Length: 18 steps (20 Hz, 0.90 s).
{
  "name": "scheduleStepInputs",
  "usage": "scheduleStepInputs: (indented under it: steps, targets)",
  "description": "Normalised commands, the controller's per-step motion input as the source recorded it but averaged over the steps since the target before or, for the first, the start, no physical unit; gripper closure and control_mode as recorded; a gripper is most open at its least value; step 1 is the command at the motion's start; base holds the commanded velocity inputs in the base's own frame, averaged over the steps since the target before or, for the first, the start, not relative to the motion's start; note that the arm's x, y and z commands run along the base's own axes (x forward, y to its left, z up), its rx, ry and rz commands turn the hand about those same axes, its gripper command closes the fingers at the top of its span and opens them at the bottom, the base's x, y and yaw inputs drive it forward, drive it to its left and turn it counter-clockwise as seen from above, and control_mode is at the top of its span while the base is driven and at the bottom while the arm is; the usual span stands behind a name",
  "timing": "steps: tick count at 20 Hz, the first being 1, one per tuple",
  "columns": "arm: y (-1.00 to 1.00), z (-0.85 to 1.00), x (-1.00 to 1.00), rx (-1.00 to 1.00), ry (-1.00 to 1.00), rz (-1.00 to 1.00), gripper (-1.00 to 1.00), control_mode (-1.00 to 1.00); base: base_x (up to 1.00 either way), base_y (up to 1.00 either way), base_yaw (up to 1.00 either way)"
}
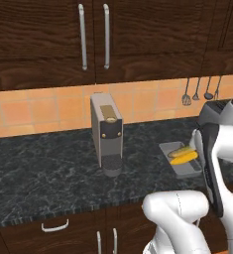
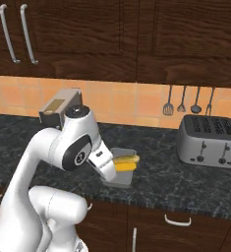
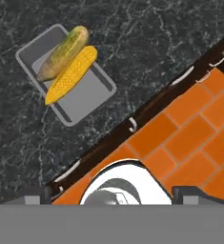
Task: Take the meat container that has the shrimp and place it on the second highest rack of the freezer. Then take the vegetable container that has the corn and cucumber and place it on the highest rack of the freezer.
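Note:
The vegetable container (image 3: 86,90) is a flat grey tray on the dark marble counter. In it lie the bright yellow corn (image 3: 71,75) and, beside it, the duller green cucumber (image 3: 63,52). The same tray (image 1: 185,168) sits right of the coffee machine, partly behind my arm, and in the right base view the tray (image 2: 121,178) holds the corn (image 2: 125,166) and the cucumber (image 2: 127,159). My gripper (image 3: 113,195) is open and empty, high above the counter's front edge, with the tray off to its upper left. The meat container with the shrimp and the freezer are out of view.
A grey coffee machine (image 1: 106,133) stands at the back of the counter (image 1: 48,168). A silver toaster (image 2: 208,141) is to the tray's right, with utensils (image 2: 188,101) hanging on the tiled wall above. Dark cabinets hang overhead. Orange floor tiles (image 3: 189,124) lie below the drawers.

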Motion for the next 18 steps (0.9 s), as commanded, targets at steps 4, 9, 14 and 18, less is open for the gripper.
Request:
scheduleStepInputs:
  steps: [4,9,14,18]
  targets:
    - [-0.36,-0.71,0.89,0.20,0.10,-0.27,-1.00,-1.00,0.00,0.00,0.00]
    - [-0.44,-0.84,0.74,0.18,0.09,-0.13,-1.00,-1.00,0.00,0.00,0.00]
    - [-0.20,-0.50,0.60,0.02,0.00,-0.09,-1.00,-1.00,0.00,0.00,0.00]
    - [-0.02,-0.64,0.31,-0.06,0.00,-0.08,-1.00,-1.00,0.00,0.00,0.00]
